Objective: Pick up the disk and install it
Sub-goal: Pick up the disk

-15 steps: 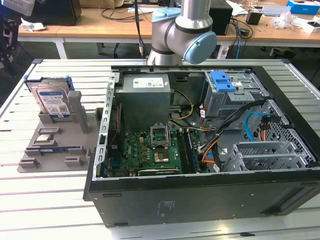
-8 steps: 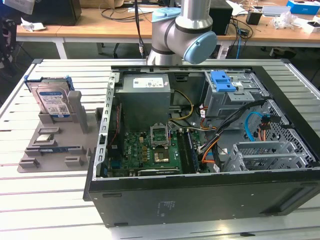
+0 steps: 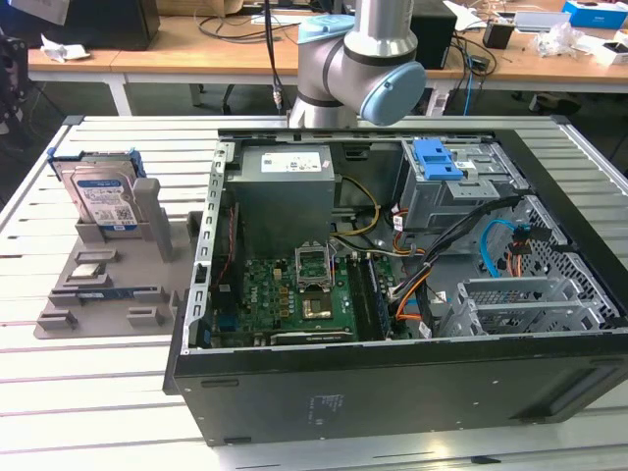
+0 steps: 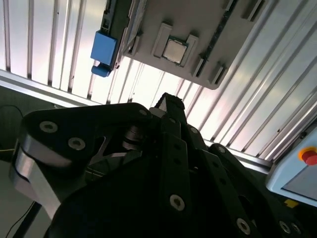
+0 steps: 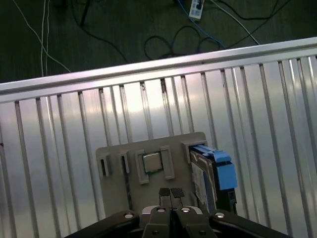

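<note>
The disk (image 3: 104, 199) stands upright on its edge in a grey holder (image 3: 69, 299) on the slatted table, at the exterior view's left. It is a silver drive with a white-and-blue label in a blue carrier. In the first wrist view my gripper (image 5: 171, 193) hangs high above the holder (image 5: 114, 198), its two fingertips pressed together with nothing between them. The disk (image 5: 214, 174) is off to one side of the fingertips, apart from them. In the second wrist view the gripper's dark body (image 4: 168, 163) covers much of the picture, with the disk's blue carrier (image 4: 103, 52) beyond it.
An open computer case (image 3: 392, 378) lies at the exterior view's right, with a grey power-supply box (image 3: 285, 191), a motherboard (image 3: 304, 289), cables and a drive cage with a blue bracket (image 3: 437, 160). A small square chip (image 5: 151, 162) sits in the holder. The arm's base (image 3: 358, 59) rises behind the case.
</note>
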